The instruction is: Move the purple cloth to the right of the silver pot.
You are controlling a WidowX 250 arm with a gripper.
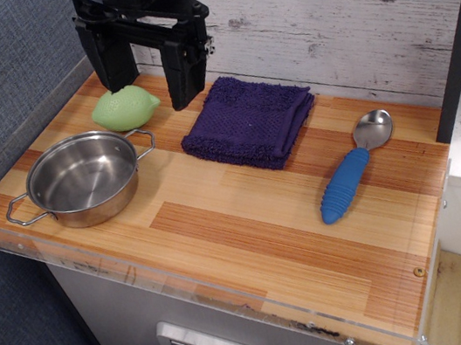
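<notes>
My black two-fingered hand [146,73] hangs in the upper left of the frame, its jaws spread wide with nothing between them, the left finger tip low beside the pale green lemon-shaped object [125,108] and the right finger tip just off the upper left corner of the dark purple folded terry cloth [248,121]. From the hand, the cloth lies to the right and a little down in the picture, so I judge it a short reach: shift right, then drop onto the fabric. The cloth is roughly square with no real long axis, lying turned so its corners point up, down, left and right in the frame, flat on the striped wooden surface [251,240]. The shallow shiny steel pot with two wire loop handles [84,177] sits at left centre, below the green object, and the cloth already lies to the right of it, close beside the pot's right handle but, as far as I can tell, not touching. Further right, well apart from the cloth, rests a metal spoon with a ribbed blue handle [354,169]. I would aim for the near left edge of the cloth, since that is closest to my open fingers.
</notes>
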